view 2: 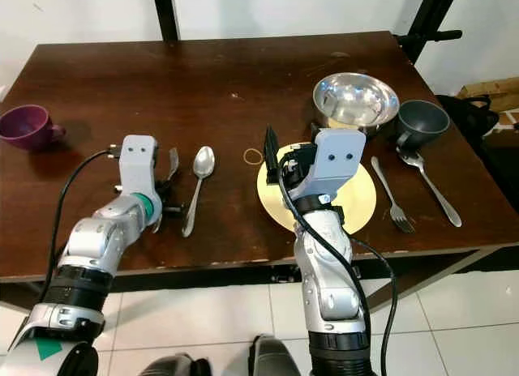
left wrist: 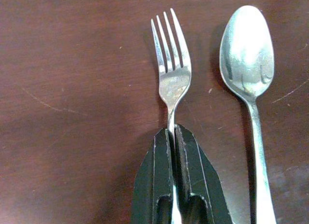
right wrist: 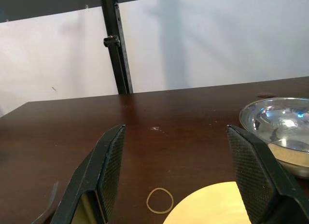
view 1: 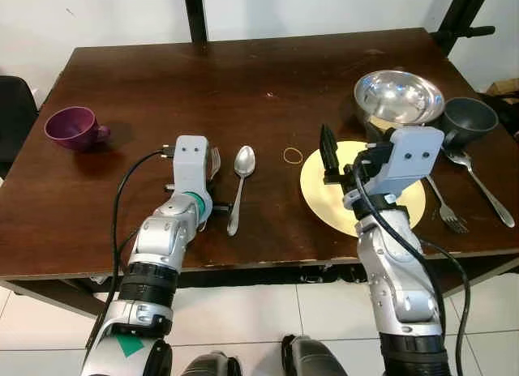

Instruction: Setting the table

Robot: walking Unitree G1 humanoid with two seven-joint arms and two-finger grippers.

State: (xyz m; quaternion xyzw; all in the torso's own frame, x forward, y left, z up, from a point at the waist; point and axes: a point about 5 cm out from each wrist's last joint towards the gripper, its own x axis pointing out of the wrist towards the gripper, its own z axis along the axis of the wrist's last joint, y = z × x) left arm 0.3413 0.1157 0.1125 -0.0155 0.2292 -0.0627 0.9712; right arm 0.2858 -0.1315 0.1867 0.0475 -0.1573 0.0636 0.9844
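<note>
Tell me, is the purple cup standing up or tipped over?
Standing up. The purple cup sits on the table, its open mouth facing upward.

A dark wooden bench carried a purple cup at its far left, then a fork and a spoon side by side near the front. Right of them lay a rubber band, a yellow plate, a steel bowl, a grey mug, another fork and another spoon.
</note>
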